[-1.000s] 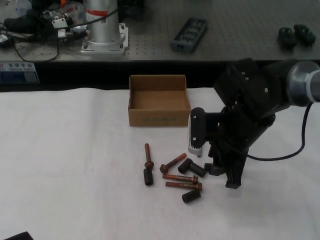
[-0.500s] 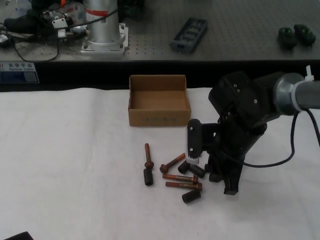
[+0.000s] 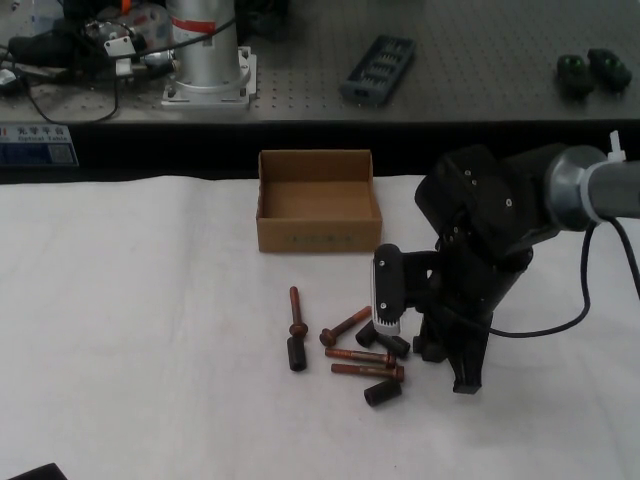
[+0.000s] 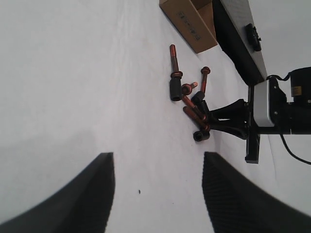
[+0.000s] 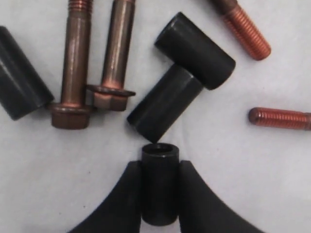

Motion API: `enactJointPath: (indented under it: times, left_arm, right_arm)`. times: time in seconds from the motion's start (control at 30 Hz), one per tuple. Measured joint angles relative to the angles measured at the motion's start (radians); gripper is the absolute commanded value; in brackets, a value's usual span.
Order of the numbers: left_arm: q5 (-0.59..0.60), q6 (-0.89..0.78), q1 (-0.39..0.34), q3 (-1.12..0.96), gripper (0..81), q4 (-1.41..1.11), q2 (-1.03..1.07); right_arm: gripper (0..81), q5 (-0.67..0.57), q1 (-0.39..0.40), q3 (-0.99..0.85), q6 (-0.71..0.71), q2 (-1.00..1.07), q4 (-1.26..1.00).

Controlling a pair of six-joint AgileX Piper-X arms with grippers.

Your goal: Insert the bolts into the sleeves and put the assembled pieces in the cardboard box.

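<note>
In the right wrist view my right gripper (image 5: 160, 167) is shut on a black sleeve (image 5: 160, 189), held end-on between its two fingers (image 5: 126, 199). Just beyond it two more black sleeves (image 5: 165, 103) (image 5: 195, 49) lie touching, with copper bolts (image 5: 75, 63) (image 5: 118, 53) beside them. From the high view this gripper (image 3: 405, 345) is down at the right side of the pile of bolts (image 3: 362, 356). One bolt with a sleeve at its head (image 3: 296, 330) lies apart to the left. The cardboard box (image 3: 318, 228) stands open behind the pile. My left gripper (image 4: 158, 158) is open over bare cloth.
White cloth (image 3: 140, 330) covers the bench, with wide free room left of the pile. A loose sleeve (image 3: 382, 392) lies at the pile's near side. Behind the cloth, a metal post (image 3: 205, 50), a dark tray (image 3: 378, 66) and cables sit on the perforated table.
My right arm has come down and a little to the left, bringing its gripper against the right side of the pile. The bolts and the box have not moved.
</note>
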Motion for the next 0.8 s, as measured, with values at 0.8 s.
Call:
enactJointPath:
  times: [0.8]
  left_arm:
    - [0.000,0.021,0.000,-0.073,40.5,-0.142,0.010]
  right_arm:
    - [2.8,-0.155,-0.007,0.060,0.311,-0.248,0.324]
